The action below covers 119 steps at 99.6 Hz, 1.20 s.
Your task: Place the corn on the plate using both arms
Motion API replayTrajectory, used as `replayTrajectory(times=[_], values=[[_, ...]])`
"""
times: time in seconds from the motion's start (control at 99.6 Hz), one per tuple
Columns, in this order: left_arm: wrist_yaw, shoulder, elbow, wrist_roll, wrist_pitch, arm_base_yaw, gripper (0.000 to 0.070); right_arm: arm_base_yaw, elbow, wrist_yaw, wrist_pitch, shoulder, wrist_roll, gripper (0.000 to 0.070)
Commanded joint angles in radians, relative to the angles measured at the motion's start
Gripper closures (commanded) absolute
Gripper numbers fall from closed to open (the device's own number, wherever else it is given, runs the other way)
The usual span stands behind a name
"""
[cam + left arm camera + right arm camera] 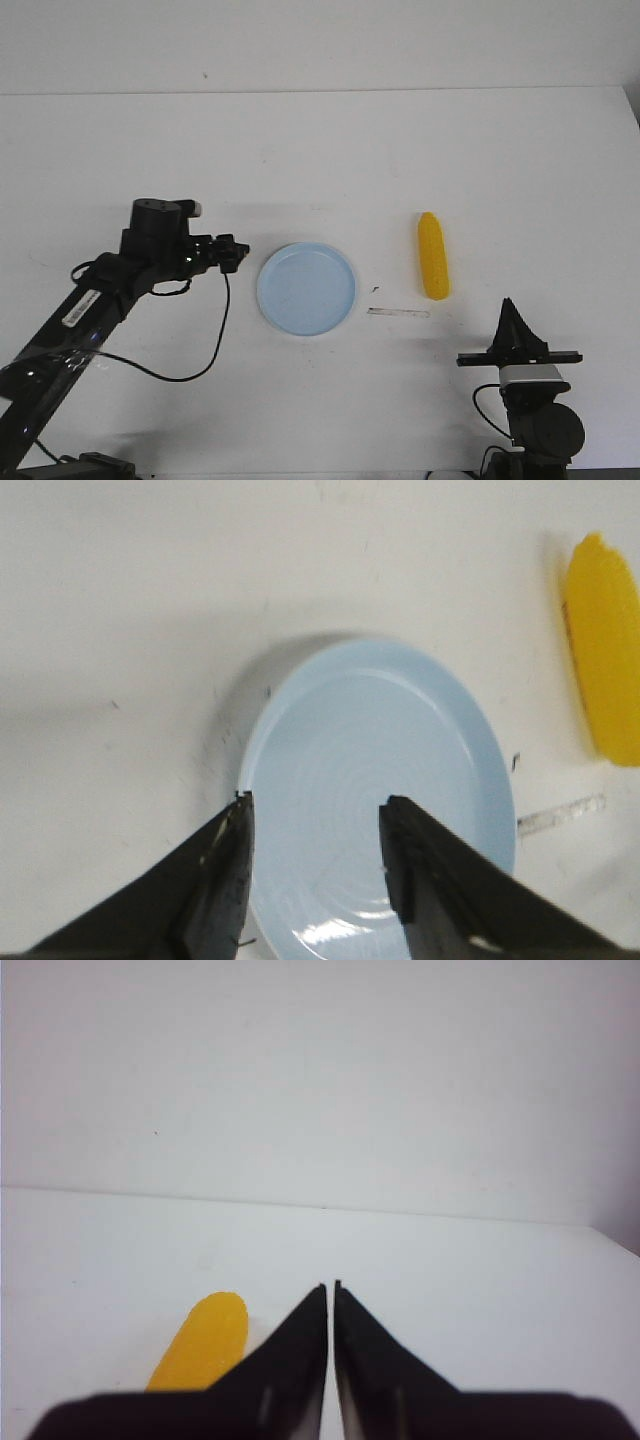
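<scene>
Table [320, 150] holds one corn [433, 256], one plate [306, 288], two arms.

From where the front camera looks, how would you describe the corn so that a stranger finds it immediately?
Find the round pale blue plate near the middle of the white table. To its right, apart from it, lies the corn, lengthwise away from the robot and ahead of the right gripper. It is the only bright yellow, elongated thing there.

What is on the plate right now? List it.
Nothing: the plate is bare; the corn lies on the table to its right. In the left wrist view, the left claw hides part of the plate's surface.
</scene>
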Motion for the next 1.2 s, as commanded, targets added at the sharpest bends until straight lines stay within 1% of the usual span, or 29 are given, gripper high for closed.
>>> replayTrajectory(times=[0.0,0.07,0.121,0.211,0.321,0.422,0.532,0.683,0.743,0.793,0.874,1.014,1.075,1.185], values=[[-0.030,-0.033,-0.008,0.066,0.039,0.024,0.0499,0.000,-0.001,0.000,0.010,0.002,-0.001,0.0686],[-0.078,-0.103,-0.055,0.109,0.117,0.056,0.0627,0.000,-0.001,0.000,0.010,0.002,-0.001,0.0686],[-0.114,-0.156,-0.101,0.139,0.183,0.076,0.0700,0.000,-0.001,0.000,0.010,0.002,-0.001,0.0686],[-0.183,-0.261,-0.202,0.194,0.325,0.106,0.0700,0.000,-0.001,0.000,0.010,0.002,-0.001,0.0686],[-0.235,-0.397,-0.327,0.314,0.462,0.146,0.0699,0.000,-0.001,0.000,0.010,0.002,-0.001,0.0686],[-0.240,-0.530,-0.430,0.401,0.529,0.188,0.0699,0.000,-0.001,0.000,0.010,0.002,-0.001,0.0686],[-0.243,-0.684,-0.529,0.451,0.554,0.242,0.0699,0.000,-0.001,0.000,0.010,0.002,-0.001,0.0686],[-0.243,-0.884,-0.648,0.448,0.546,0.308,0.0699,0.000,-0.001,0.000,0.010,0.002,-0.001,0.0686],[-0.248,-0.962,-0.692,0.433,0.544,0.325,0.0699,0.000,-0.001,0.000,0.010,0.002,-0.001,0.0686],[-0.274,-1.023,-0.727,0.403,0.543,0.333,0.0699,0.000,-0.001,0.000,0.010,0.002,-0.001,0.0686],[-0.336,-1.111,-0.762,0.360,0.512,0.338,0.0699,0.000,-0.001,0.000,0.010,0.002,-0.001,0.0686],[-0.431,-1.221,-0.769,0.356,0.402,0.338,0.0699,0.000,-0.001,0.000,0.010,0.002,-0.001,0.0686],[-0.438,-1.254,-0.769,0.356,0.381,0.338,0.0699,0.000,-0.001,0.000,0.010,0.002,-0.001,0.0686],[-0.438,-1.297,-0.769,0.356,0.382,0.338,0.0699,0.000,-0.001,0.000,0.010,0.002,-0.001,0.0686]])
